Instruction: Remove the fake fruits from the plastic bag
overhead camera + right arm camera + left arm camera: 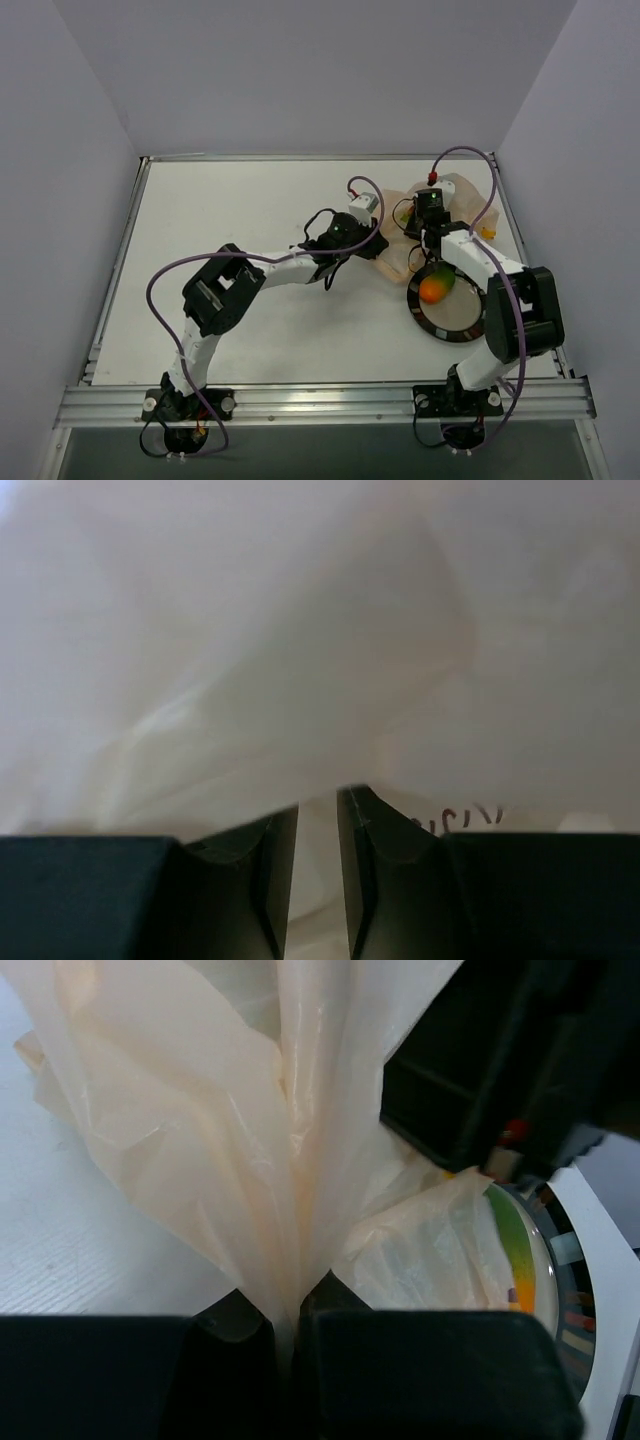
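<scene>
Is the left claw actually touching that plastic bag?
Touching. The left wrist view shows the left gripper closed on a gathered fold of the plastic bag, which rises from between its fingers.

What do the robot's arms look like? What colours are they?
The left arm and right arm are white tubes with chunky black joints. A purple cable loops along each. A small red plug sits near the right wrist. The left pincer and right pincer each have two blocky black fingers.

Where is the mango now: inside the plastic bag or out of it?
Out. The mango lies bare on the black-rimmed plate, beside the plastic bag, not wrapped in it.
</scene>
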Robot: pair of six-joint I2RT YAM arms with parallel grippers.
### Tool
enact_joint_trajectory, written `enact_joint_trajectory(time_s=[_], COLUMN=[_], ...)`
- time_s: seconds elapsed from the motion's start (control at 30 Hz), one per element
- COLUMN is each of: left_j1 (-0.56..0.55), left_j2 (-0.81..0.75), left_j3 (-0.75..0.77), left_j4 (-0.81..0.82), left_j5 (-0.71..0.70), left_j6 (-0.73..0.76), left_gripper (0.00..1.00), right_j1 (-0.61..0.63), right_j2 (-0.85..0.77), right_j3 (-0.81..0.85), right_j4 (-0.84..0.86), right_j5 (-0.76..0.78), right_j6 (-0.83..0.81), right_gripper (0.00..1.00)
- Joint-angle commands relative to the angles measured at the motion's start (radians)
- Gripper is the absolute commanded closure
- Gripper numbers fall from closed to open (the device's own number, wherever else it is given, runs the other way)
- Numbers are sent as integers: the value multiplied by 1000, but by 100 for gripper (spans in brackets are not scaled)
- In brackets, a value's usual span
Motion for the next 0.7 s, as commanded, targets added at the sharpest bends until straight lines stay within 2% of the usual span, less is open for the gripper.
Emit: enact_joint_trajectory(time_s=[0.0, 0.13, 0.17, 0.3, 0.5, 0.67], left_j1=[-1, 1, 1, 2, 7, 8], left_j2=[-74, -77, -74, -69, -67, -70], left_j3=[14, 10, 10, 7, 0, -15], left_j4=[60, 52, 50, 40, 26, 18], left_j5=[-25, -45, -47, -52, -56, -65], left_j6=[5, 15, 15, 22, 24, 21], left_gripper=[98, 98, 98, 98, 98, 98], right_j1=[-46, -70, -70, -56, -51, -50], right_j2=[55, 125, 153, 179, 164, 242], right_j3=[37, 48, 54, 33, -1, 40], right_j4=[102, 190, 202, 279, 356, 354], right_j5=[7, -27, -38, -104, -162, -234], right_j6=[-14, 10, 12, 40, 58, 81], right_gripper=[80, 64, 56, 39, 28, 18])
